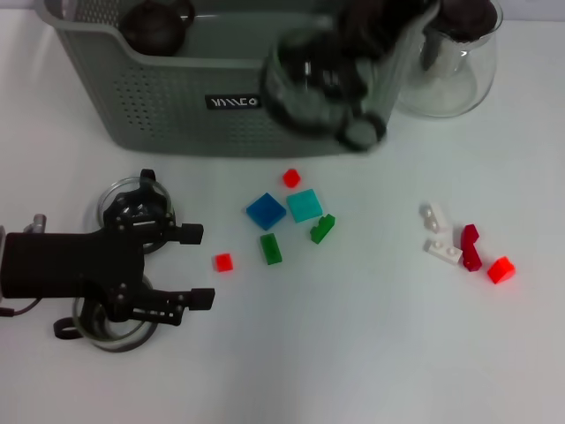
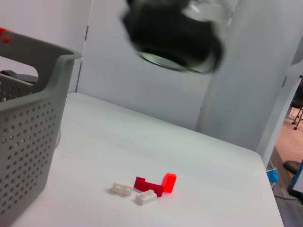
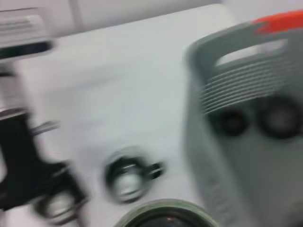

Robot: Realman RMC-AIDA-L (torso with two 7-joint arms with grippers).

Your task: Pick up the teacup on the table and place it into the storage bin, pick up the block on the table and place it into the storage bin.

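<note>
My right gripper (image 1: 346, 84) is blurred with motion above the front right rim of the grey-green storage bin (image 1: 177, 106), shut on a clear glass teacup (image 1: 300, 84). The left wrist view shows that teacup (image 2: 189, 52) in the air. Two more glass teacups (image 1: 132, 196) (image 1: 104, 331) stand at the table's left, partly under my left gripper (image 1: 196, 266), which is open and holds nothing. Small blocks lie in the middle: blue (image 1: 266, 210), teal (image 1: 305, 205), two green (image 1: 270, 248) and two red (image 1: 223, 261).
A clear glass pitcher (image 1: 450, 66) with a black lid stands right of the bin. Dark round items (image 1: 154, 22) lie inside the bin. White, dark red and red blocks (image 1: 470, 247) cluster at the right. Bare table lies along the front.
</note>
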